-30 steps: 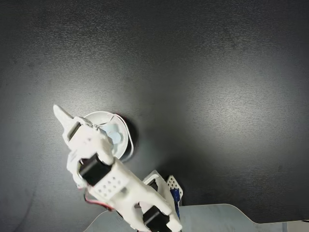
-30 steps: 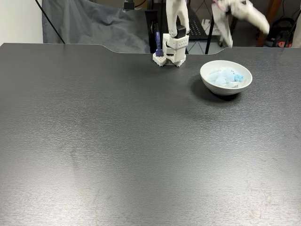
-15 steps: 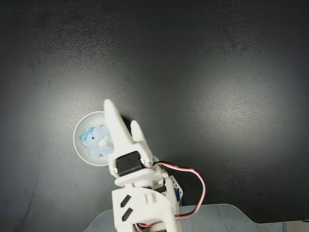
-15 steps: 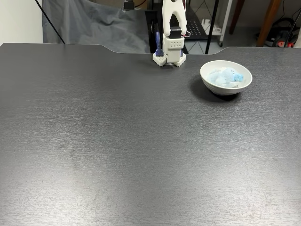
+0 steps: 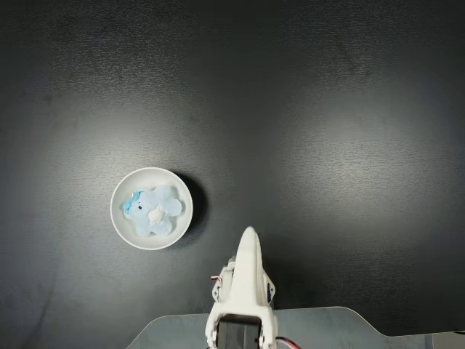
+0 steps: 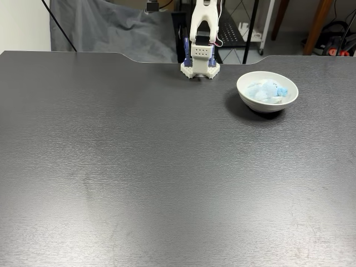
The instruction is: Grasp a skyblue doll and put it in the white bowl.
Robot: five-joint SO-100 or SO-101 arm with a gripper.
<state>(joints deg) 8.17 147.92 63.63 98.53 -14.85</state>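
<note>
One second is enough for the arm to swing off the white bowl (image 5: 120, 218) and fold back over its base (image 6: 199, 61); the gripper (image 5: 249, 236), seen lengthwise from above, points forward beside the bowl and well clear of it. Whether its fingers are spread or closed I cannot tell, but nothing hangs from them. The skyblue doll (image 5: 154, 210) lies inside the bowl, bow toward the left in that top-down view, fully uncovered now. Judging by this, the placement looks finished and the arm is retiring.
</note>
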